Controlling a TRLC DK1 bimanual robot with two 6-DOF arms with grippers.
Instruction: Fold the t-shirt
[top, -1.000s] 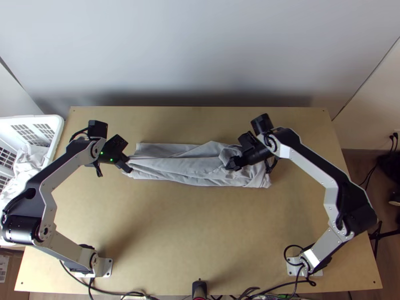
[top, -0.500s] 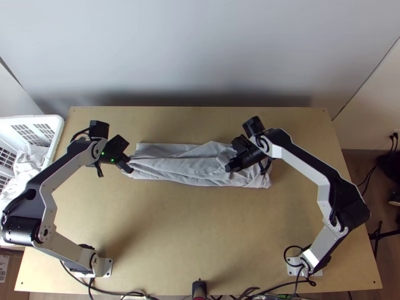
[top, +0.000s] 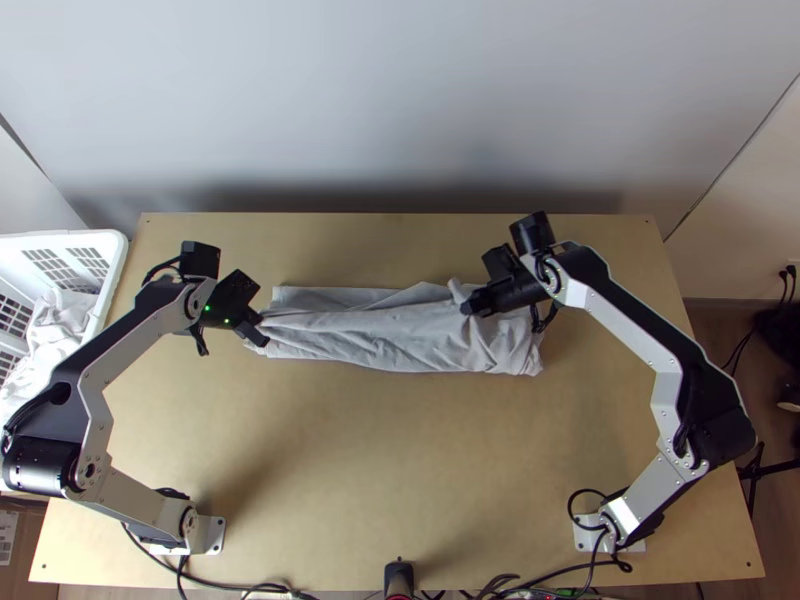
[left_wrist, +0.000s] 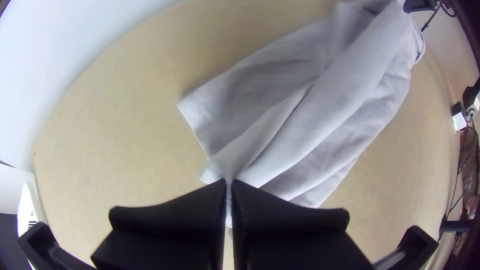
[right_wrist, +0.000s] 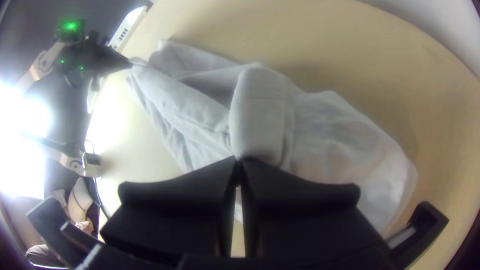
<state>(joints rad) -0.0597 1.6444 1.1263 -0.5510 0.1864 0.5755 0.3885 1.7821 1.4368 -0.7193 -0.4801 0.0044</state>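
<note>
Left tool (left_wrist: 230, 187) pinches one end of the t-shirt (top: 390, 338), a long, rumpled strip across the desk (top: 400, 460); right tool (right_wrist: 239, 164) grips it toward the other end. Lengthwise folding seems nearly done; smoothing and crosswise folds remain.

No text, number or sign can be read. In the top view, at the lower left, a pale label (top: 6, 532) is seen on brown cardboard (top: 20, 568), but its print is too small for reading.
</note>
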